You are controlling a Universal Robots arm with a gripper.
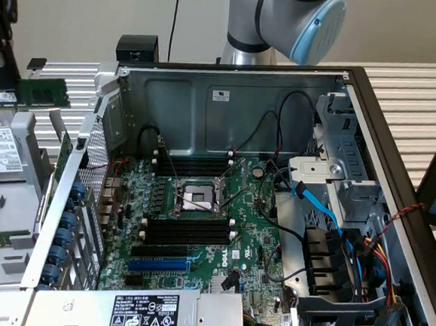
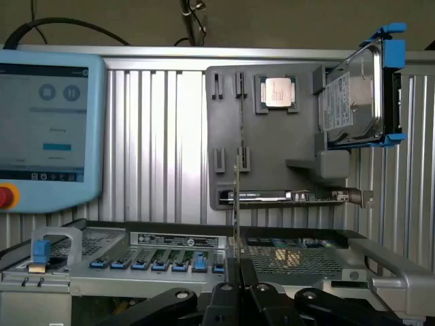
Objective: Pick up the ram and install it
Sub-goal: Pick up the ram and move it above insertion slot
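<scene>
In the exterior view the ram (image 1: pixel 46 93), a long green stick with dark chips, hangs level at the upper left, outside the open computer case (image 1: pixel 231 96). My gripper (image 1: pixel 9 79) comes down onto it from above. The wrist view has the ram (image 2: pixel 236 204) edge-on as a thin line rising from between my gripper (image 2: pixel 236 266), which is shut on it. On the motherboard, black memory slots (image 1: pixel 186 232) with white end clips lie below the processor socket (image 1: pixel 196 199), and another bank (image 1: pixel 195 163) lies above it.
A grey parts tray (image 2: pixel 299 142) carries a processor chip (image 2: pixel 277 92) and a hard drive (image 2: pixel 353 95) in a blue bracket. A teach pendant (image 2: pixel 47 115) stands beside it. In the case are a blue expansion slot (image 1: pixel 157 265), a power supply (image 1: pixel 145 316) and drive cables (image 1: pixel 348 234).
</scene>
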